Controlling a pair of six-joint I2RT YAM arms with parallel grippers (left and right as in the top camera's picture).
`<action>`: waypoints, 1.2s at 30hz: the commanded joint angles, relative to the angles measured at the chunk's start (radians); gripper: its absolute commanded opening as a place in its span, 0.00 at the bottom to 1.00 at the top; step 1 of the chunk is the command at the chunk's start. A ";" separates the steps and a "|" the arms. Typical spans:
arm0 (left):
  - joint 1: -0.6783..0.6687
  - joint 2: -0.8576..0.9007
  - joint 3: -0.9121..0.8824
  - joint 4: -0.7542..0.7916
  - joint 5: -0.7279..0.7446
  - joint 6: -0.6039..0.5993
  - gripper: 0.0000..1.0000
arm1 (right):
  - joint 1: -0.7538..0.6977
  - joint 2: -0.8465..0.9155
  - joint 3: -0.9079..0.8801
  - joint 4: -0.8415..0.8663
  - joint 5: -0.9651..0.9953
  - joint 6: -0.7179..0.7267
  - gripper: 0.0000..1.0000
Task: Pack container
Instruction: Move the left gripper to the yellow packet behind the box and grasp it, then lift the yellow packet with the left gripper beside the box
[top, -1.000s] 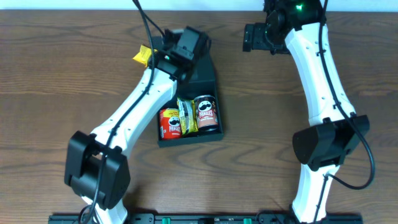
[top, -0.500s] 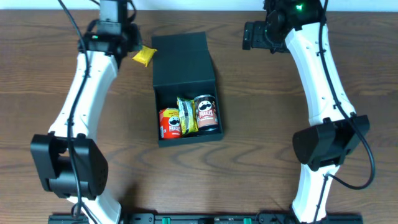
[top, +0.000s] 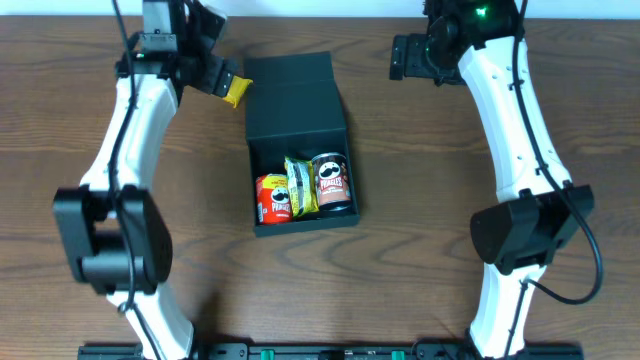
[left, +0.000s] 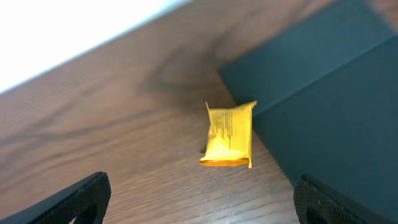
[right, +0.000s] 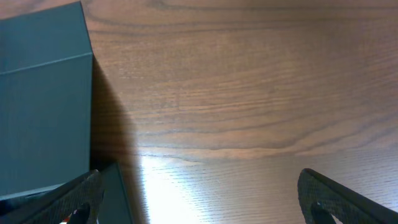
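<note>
Dark wood-grain worktop (top: 420, 200). Small yellow packet (top: 236, 90) lying flat near far edge, left of centre. Toward the middle, in a row: red chip can (top: 273, 198), yellow-green packet (top: 300, 185), darker chip can (top: 332, 183).

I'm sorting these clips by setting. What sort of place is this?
Likely a robotics lab bench, not a home: two white robot arms at a plain wooden table, and a teal box holding snack cans.

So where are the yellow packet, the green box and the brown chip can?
yellow packet (left: 229, 134), left wrist view, middle of the wrapper
green box (top: 295, 100), overhead view, flat of its open lid
brown chip can (top: 331, 183), overhead view, its label
</note>
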 joint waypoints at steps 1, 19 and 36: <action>0.010 0.080 0.014 0.018 0.063 0.040 0.95 | -0.008 -0.005 0.002 -0.007 0.014 -0.015 0.99; 0.008 0.241 0.040 0.068 0.126 0.028 0.95 | -0.006 -0.005 0.000 -0.048 0.014 -0.010 0.99; 0.008 0.301 0.040 0.108 0.126 -0.001 0.89 | -0.006 -0.005 0.000 -0.049 0.014 -0.007 0.99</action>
